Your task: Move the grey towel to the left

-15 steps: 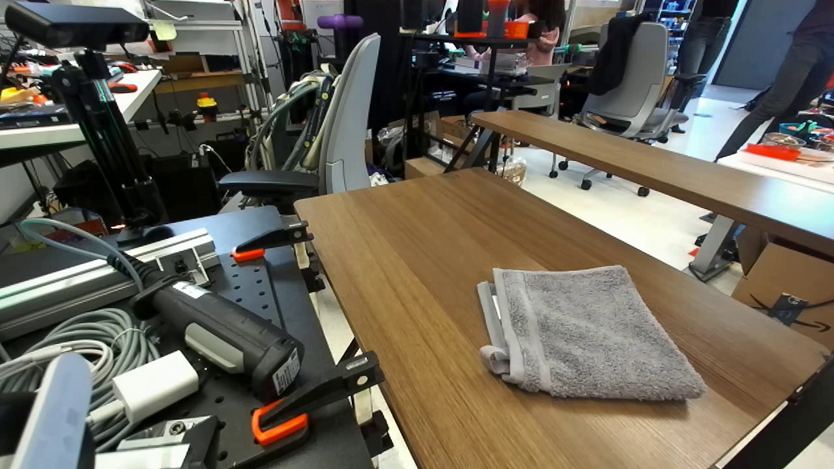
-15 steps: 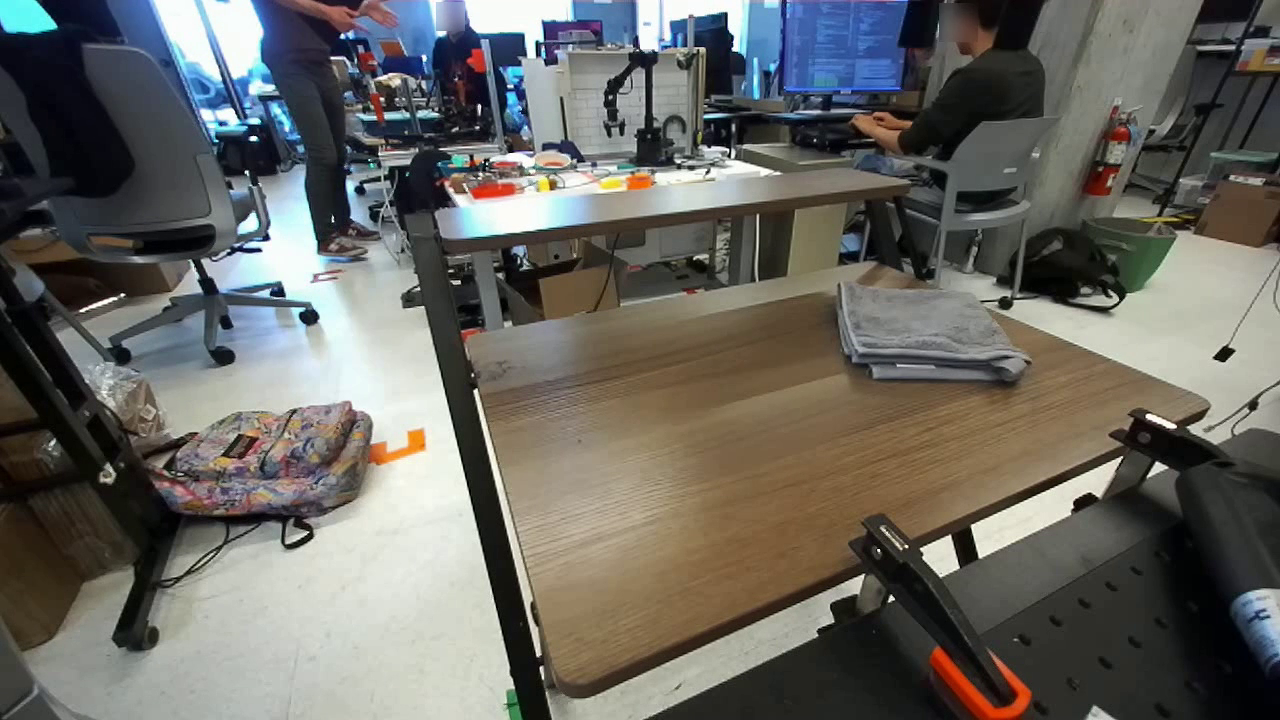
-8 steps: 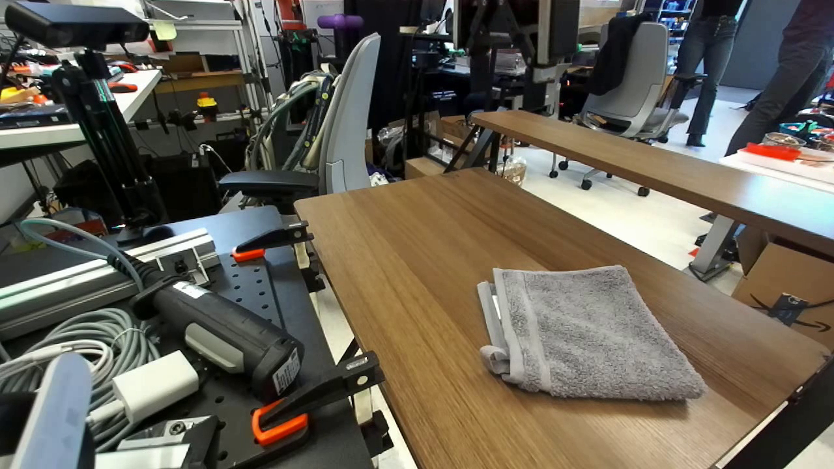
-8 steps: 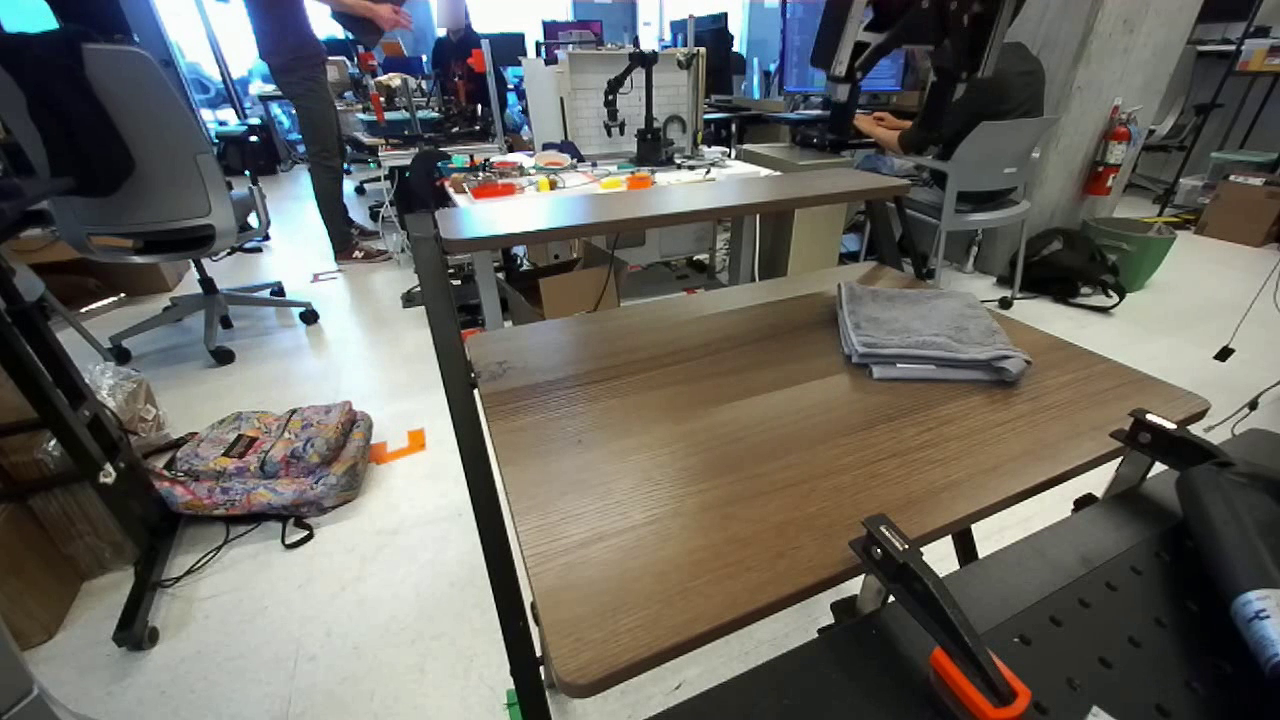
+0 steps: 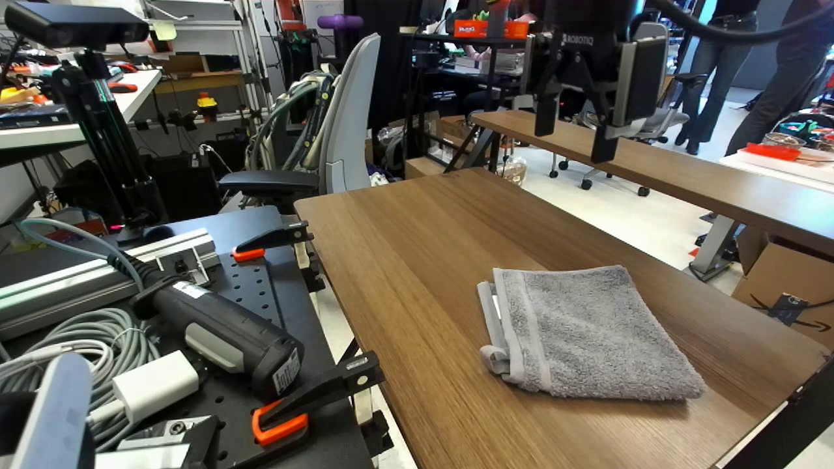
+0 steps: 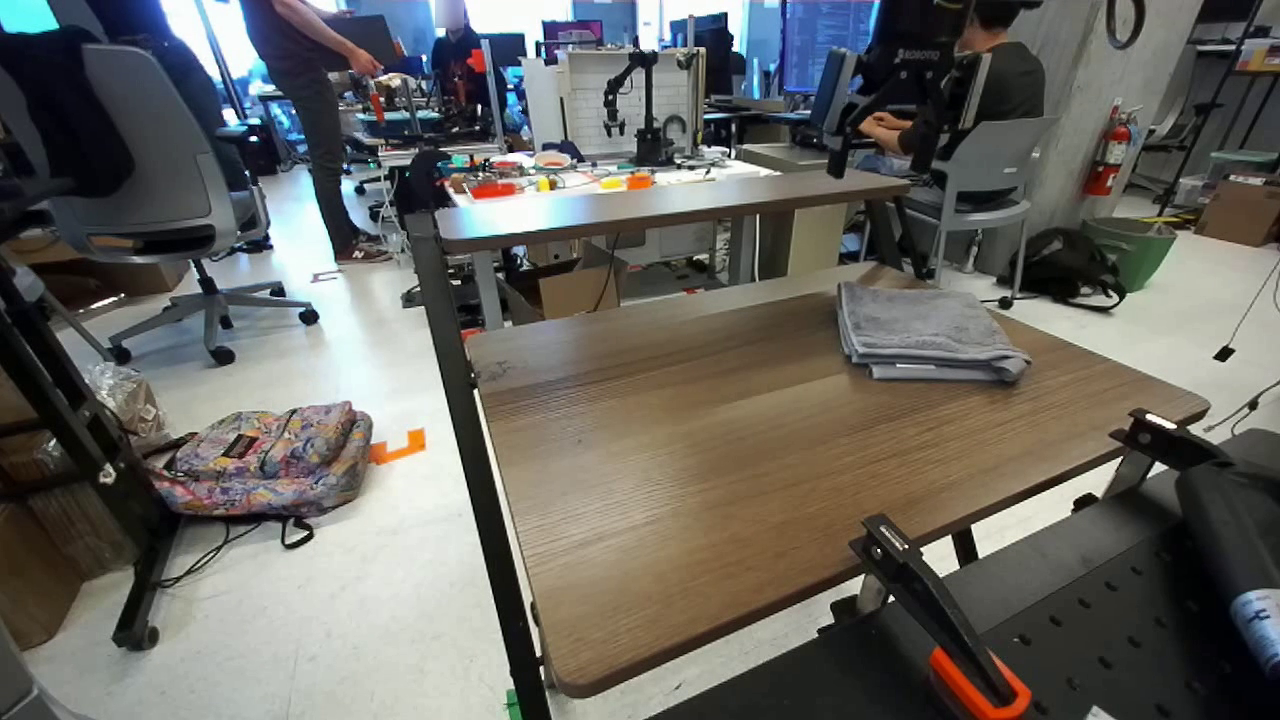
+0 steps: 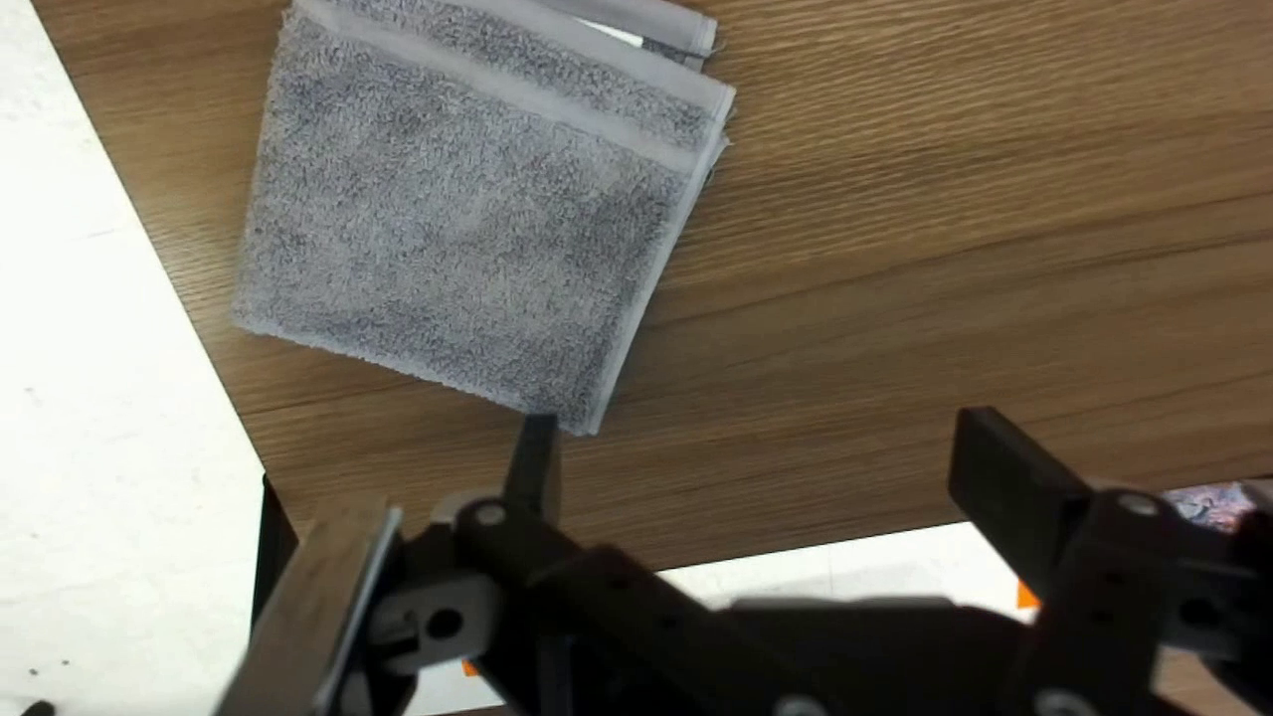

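Observation:
The grey towel lies folded flat on the brown table. It shows in both exterior views, near the table's far edge in an exterior view. In the wrist view the towel fills the upper left, its hem band across the top. My gripper is open and empty, well above the table and apart from the towel. It also shows at the upper right of an exterior view. In the wrist view the gripper's fingers are wide apart, with one tip overlapping the towel's lower corner in the picture.
A raised brown shelf runs along the table's far side. A black perforated cart top with orange-handled clamps, a dark handheld tool and cables adjoins the near side. A black post stands at one table end.
My gripper has come into view from above, and in an exterior view it has moved down and to the right. The towel has not moved. People in the background have shifted.

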Robot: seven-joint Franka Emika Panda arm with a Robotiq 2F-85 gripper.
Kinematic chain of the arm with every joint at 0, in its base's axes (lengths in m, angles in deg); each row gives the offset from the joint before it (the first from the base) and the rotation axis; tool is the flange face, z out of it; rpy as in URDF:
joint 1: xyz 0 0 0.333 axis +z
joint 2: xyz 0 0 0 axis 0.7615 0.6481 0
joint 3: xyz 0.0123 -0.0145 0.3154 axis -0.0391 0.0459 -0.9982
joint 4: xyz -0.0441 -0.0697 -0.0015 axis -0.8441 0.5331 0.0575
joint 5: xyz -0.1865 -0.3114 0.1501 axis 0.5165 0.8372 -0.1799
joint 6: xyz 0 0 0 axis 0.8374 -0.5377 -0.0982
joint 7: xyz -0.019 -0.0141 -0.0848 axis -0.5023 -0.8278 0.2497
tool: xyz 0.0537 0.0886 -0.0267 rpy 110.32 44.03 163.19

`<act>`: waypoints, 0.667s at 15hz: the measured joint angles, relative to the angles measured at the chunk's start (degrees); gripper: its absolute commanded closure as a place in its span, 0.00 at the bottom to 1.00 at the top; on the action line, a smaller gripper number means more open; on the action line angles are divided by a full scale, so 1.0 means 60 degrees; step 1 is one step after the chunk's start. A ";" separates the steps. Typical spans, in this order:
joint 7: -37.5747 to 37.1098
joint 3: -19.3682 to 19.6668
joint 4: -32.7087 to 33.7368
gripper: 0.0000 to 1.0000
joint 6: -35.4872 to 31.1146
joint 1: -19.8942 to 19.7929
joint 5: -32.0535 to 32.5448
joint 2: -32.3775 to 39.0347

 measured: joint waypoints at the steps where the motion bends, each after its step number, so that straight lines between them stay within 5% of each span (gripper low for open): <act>1: -0.0002 0.0010 0.0172 0.00 0.0000 -0.0083 -0.0023 0.0219; 10: -0.0004 0.0053 0.1178 0.00 0.0019 -0.0733 -0.0377 0.1856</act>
